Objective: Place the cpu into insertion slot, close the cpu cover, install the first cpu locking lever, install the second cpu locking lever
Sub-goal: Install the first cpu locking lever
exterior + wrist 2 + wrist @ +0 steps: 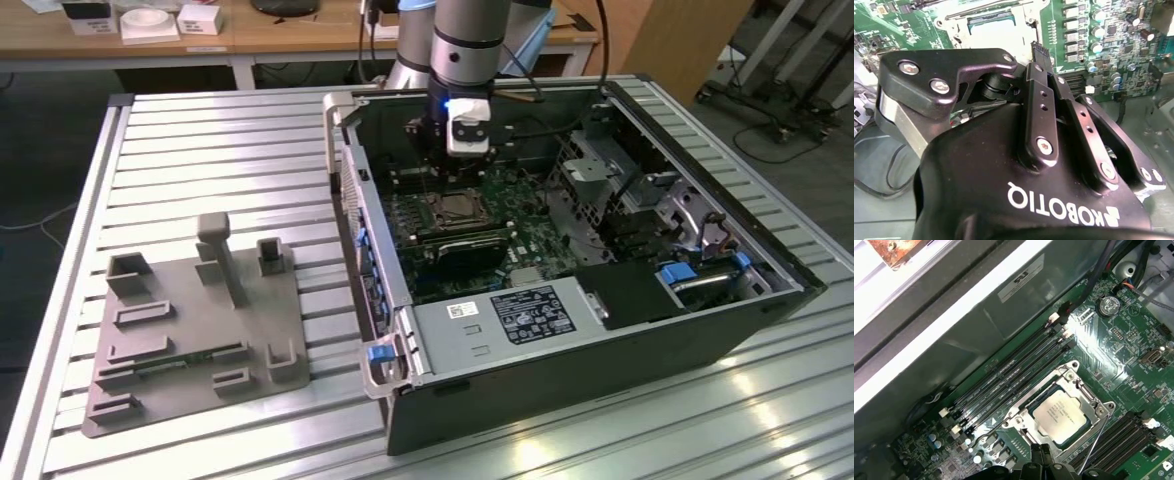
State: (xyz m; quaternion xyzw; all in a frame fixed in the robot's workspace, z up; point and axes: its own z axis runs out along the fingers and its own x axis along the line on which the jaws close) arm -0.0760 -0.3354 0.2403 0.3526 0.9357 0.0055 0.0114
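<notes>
Robot gripper (pixel 1043 459) hangs just above the insertion slot (pixel 1046 392) inside an open computer case (pixel 561 385), its fingers closed together. The cpu (pixel 1060 412) lies flat in the insertion slot, silvery face up. The cpu cover (pixel 1090 391) lies shut over the insertion slot, framing the chip. A thin wire lever (pixel 1093 445) runs beside the insertion slot.

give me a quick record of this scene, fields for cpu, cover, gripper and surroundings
cpu: lying flat in the insertion slot, metal face up
cpu cover: down, framing the chip
gripper: low over the board, at the socket's edge
memory slots: long rows beside the socket
computer case: open, on slatted table
</notes>
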